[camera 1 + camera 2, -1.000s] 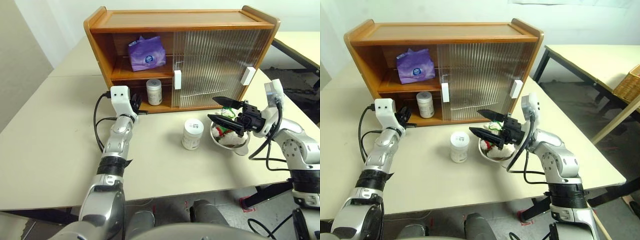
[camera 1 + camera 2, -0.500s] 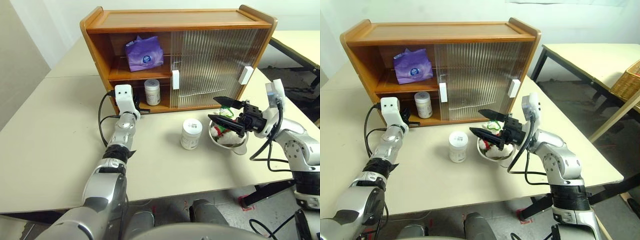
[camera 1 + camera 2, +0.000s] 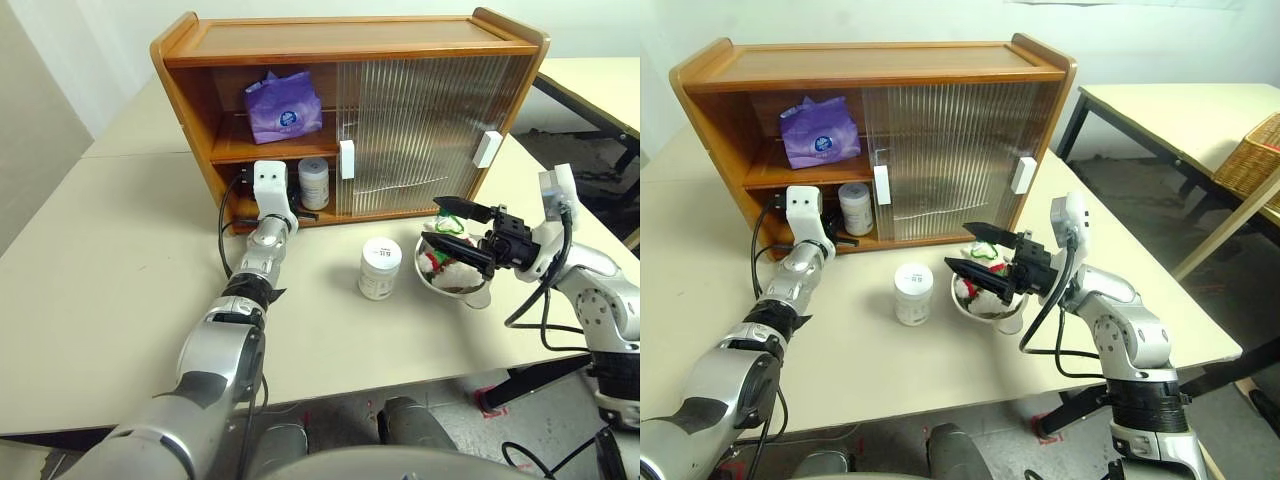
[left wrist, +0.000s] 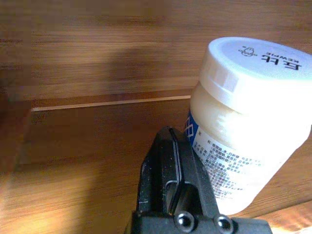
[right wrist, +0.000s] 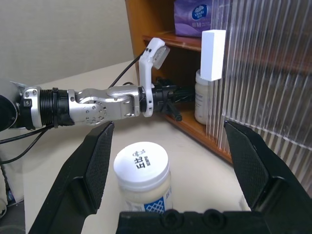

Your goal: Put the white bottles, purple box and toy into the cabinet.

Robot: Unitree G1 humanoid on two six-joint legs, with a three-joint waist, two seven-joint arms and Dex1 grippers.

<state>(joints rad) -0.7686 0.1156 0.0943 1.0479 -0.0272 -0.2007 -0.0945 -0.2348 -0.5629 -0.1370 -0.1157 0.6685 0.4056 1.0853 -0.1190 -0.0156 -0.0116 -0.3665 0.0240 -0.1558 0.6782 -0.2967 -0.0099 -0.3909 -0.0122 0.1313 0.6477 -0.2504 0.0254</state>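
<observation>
You're looking at a wide beige table (image 3: 90, 300) with a smooth matte top. On it stands the cabinet (image 3: 340, 40), a boxy two-shelf unit of glossy orange-brown wood. Its ribbed translucent sliding doors (image 3: 430, 130) cover the right portion and carry small white block handles, leaving the left bay open.

On the upper shelf of that open bay you have the purple box (image 3: 284, 104), a soft crinkled lilac pack with a round blue-white label, leaning against the back. Below it, on the lower shelf, one bottle (image 3: 313, 184) stands upright: a squat white plastic jar with a screw lid and a pale printed label.

The second bottle (image 3: 379, 268), the same shape, stands upright on the table in front of the cabinet. Just beside it to the right is a round bowl (image 3: 452, 288) holding the toy (image 3: 436, 258), a fluffy white plush with red and green on it.

Your left gripper (image 4: 175, 168) reaches into the lower shelf just beside the bottle there, its black fingers pressed together and holding nothing. Your right gripper (image 5: 173, 165) hangs over the bowl with its two broad black fingers spread wide, empty, the table bottle in line between them from the wrist view.
</observation>
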